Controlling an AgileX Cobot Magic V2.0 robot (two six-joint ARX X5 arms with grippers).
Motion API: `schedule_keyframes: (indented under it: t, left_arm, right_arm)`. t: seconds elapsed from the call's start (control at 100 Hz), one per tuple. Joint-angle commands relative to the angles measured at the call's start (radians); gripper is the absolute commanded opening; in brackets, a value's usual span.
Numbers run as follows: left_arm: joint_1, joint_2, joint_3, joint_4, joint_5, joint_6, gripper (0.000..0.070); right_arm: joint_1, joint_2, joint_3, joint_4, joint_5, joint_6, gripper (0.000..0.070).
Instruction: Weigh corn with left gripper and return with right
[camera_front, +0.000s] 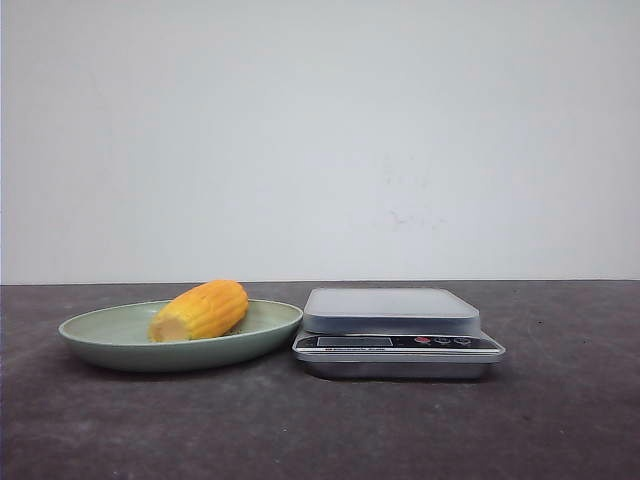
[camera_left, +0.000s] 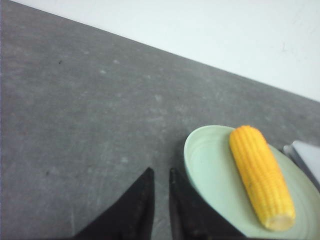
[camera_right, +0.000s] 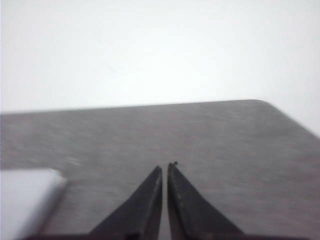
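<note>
The corn (camera_front: 200, 310), a short yellow-orange cob with a paler cut end, lies on the green plate (camera_front: 100, 335) at the table's left. The silver kitchen scale (camera_front: 390, 310) stands just right of the plate with nothing on its platform. Neither gripper shows in the front view. In the left wrist view my left gripper (camera_left: 161, 171) hovers over bare table beside the plate's rim (camera_left: 210, 160), jaws nearly together and empty, apart from the corn (camera_left: 260, 175). In the right wrist view my right gripper (camera_right: 166, 166) is shut and empty over bare table, with the scale's corner (camera_right: 25, 195) off to one side.
The dark grey table (camera_front: 560, 420) runs back to a white wall. The scale's display and buttons (camera_front: 440, 341) face the front. A corner of the scale (camera_left: 305, 152) shows past the plate in the left wrist view. The table's far corner (camera_right: 265, 105) shows in the right wrist view.
</note>
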Motion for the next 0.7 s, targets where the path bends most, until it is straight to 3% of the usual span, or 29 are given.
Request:
schedule_keyframes:
  t: [0.0, 0.14, 0.25, 0.43, 0.53, 0.56, 0.59, 0.65, 0.69]
  left_arm:
    - [-0.003, -0.002, -0.010, 0.020, 0.015, -0.050, 0.0013]
    - [-0.003, 0.006, 0.053, -0.025, 0.090, -0.097, 0.0015]
    - [-0.001, 0.043, 0.176, -0.056, 0.088, -0.208, 0.0015]
    - [-0.001, 0.235, 0.479, -0.067, 0.092, -0.114, 0.0015]
    - [-0.001, 0.385, 0.646, -0.119, 0.146, -0.076, 0.0022]
    - [-0.001, 0.423, 0.689, -0.141, 0.153, -0.076, 0.0051]
    - [-0.001, 0.458, 0.728, -0.159, 0.159, -0.077, 0.0119]
    - [-0.001, 0.518, 0.789, -0.183, 0.167, -0.076, 0.0349]
    - [-0.002, 0.550, 0.820, -0.197, 0.172, -0.077, 0.0509]
  right_arm:
    - [0.000, -0.002, 0.007, 0.021, -0.066, 0.103, 0.0011]
    - [0.000, -0.002, 0.018, 0.012, -0.163, 0.275, 0.0003]
    - [0.000, -0.002, 0.101, -0.095, -0.184, 0.367, 0.0003]
    - [0.000, 0.049, 0.323, -0.185, -0.174, 0.359, 0.0003]
    - [0.000, 0.127, 0.436, -0.224, -0.172, 0.337, 0.0009]
    - [0.000, 0.149, 0.465, -0.234, -0.184, 0.333, 0.0052]
    - [0.000, 0.171, 0.491, -0.245, -0.188, 0.325, 0.0160]
    - [0.000, 0.200, 0.539, -0.271, -0.206, 0.306, 0.0472]
    - [0.000, 0.215, 0.565, -0.284, -0.216, 0.285, 0.0596]
